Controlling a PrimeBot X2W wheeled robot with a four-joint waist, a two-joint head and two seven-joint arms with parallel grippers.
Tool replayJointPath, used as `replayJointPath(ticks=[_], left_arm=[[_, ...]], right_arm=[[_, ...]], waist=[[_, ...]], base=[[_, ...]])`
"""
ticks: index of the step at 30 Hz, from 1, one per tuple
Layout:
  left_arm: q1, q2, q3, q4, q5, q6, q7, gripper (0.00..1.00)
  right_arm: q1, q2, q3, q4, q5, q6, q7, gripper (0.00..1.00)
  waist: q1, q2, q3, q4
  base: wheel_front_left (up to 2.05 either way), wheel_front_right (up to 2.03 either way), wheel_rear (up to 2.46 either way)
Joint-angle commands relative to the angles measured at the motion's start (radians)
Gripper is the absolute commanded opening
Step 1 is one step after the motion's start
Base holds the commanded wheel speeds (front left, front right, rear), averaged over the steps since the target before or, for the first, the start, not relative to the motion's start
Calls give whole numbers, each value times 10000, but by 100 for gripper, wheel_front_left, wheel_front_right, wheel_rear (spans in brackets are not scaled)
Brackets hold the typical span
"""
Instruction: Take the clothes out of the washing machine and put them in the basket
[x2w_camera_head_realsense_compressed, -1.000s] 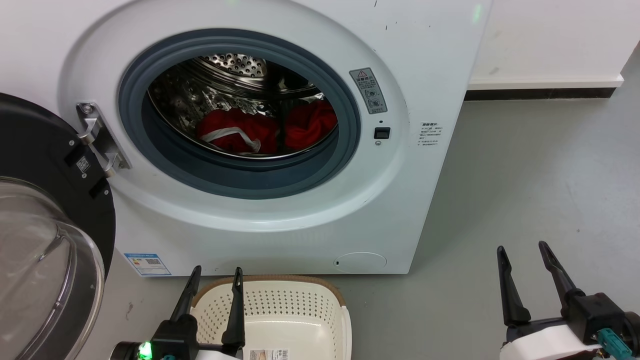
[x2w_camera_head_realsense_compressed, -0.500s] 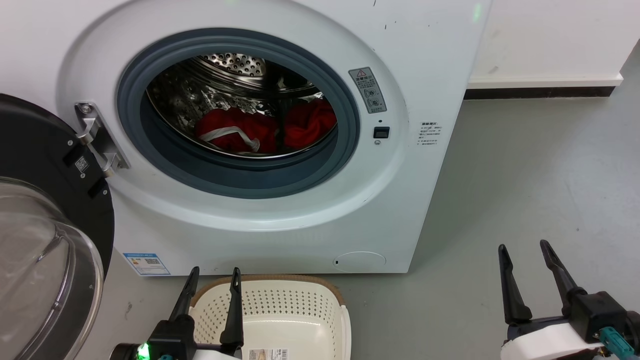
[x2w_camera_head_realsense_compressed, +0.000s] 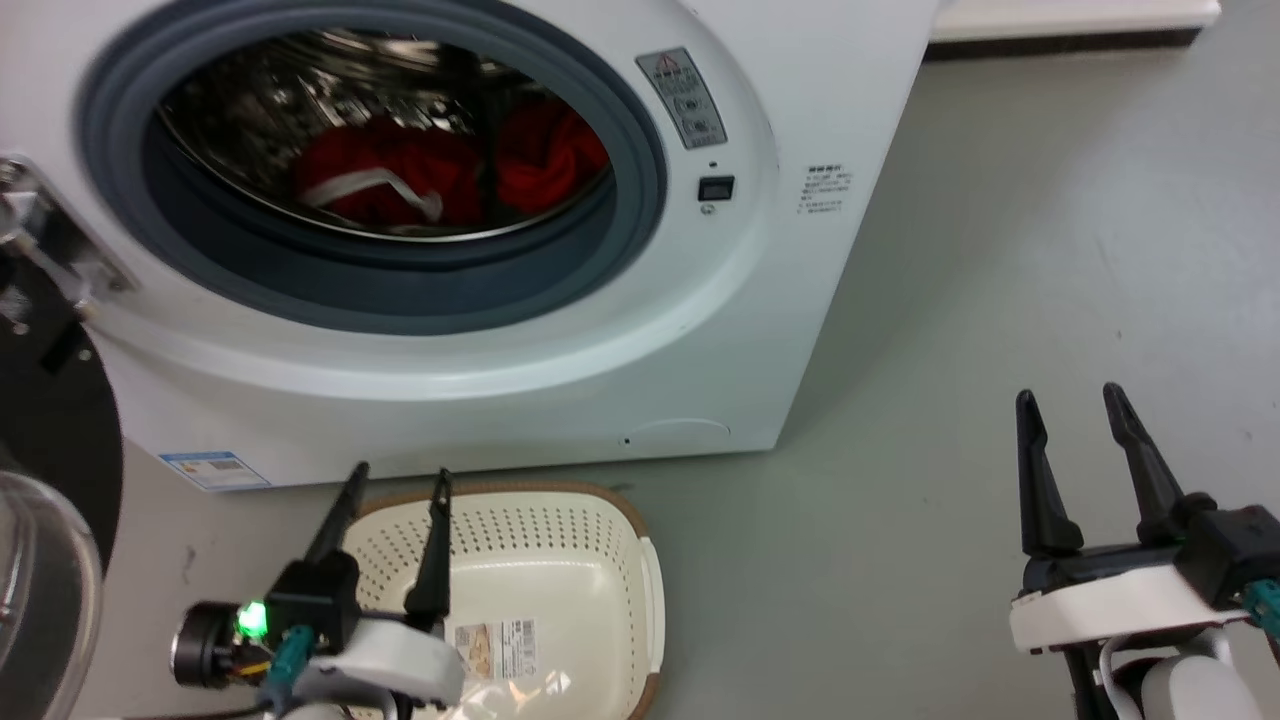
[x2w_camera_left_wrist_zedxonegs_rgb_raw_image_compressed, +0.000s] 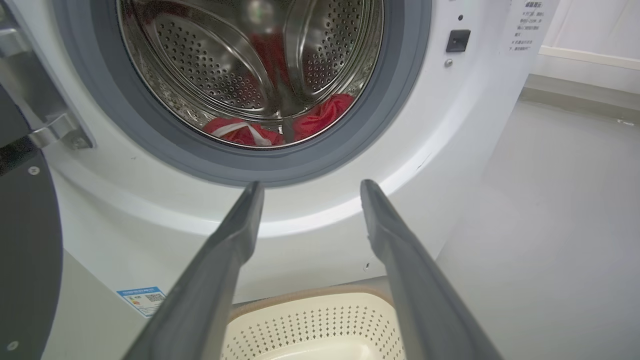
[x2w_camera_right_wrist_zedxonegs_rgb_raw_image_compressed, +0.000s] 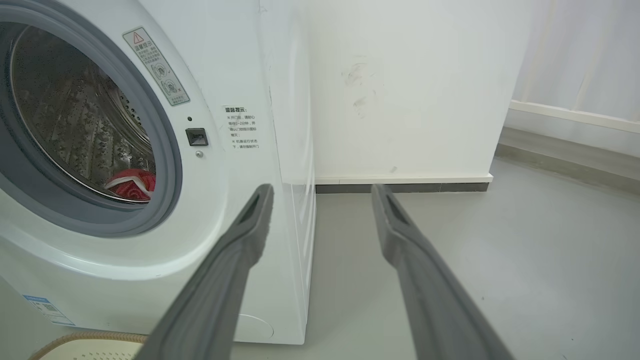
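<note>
The white washing machine (x2w_camera_head_realsense_compressed: 820, 90) stands with its door open, and two red clothes (x2w_camera_head_realsense_compressed: 400, 170) lie at the bottom of its steel drum; one has a white stripe (x2w_camera_head_realsense_compressed: 370, 183). The clothes (x2w_camera_left_wrist_zedxonegs_rgb_raw_image_compressed: 320, 112) also show past the grey gasket (x2w_camera_left_wrist_zedxonegs_rgb_raw_image_compressed: 400, 90) in the left wrist view, and one of the clothes (x2w_camera_right_wrist_zedxonegs_rgb_raw_image_compressed: 131, 184) in the right wrist view. The cream basket (x2w_camera_head_realsense_compressed: 600, 560) sits on the floor in front of the machine, empty. My left gripper (x2w_camera_head_realsense_compressed: 398, 474) hovers open over the basket's left side. My right gripper (x2w_camera_head_realsense_compressed: 1068, 396) is open above bare floor, right of the machine.
The open black-rimmed glass door (x2w_camera_head_realsense_compressed: 45, 540) stands at the far left beside the basket. A white wall with a dark skirting (x2w_camera_right_wrist_zedxonegs_rgb_raw_image_compressed: 400, 187) runs behind the machine. Grey floor (x2w_camera_head_realsense_compressed: 1050, 250) stretches to the right.
The head camera has tilted down and shifted, so the machine sits higher and further left in the picture. Both grippers stay open and show further up the picture.
</note>
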Motion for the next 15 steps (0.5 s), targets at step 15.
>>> replayJointPath(ticks=[15], left_arm=[[-8434,3083,-56,3451,6,-802,2175,100]], right_arm=[[-1635,0,-191,-144,955,-7,-26,100]], waist=[[-1,0,4756,-1704]], base=[[0,0,0]])
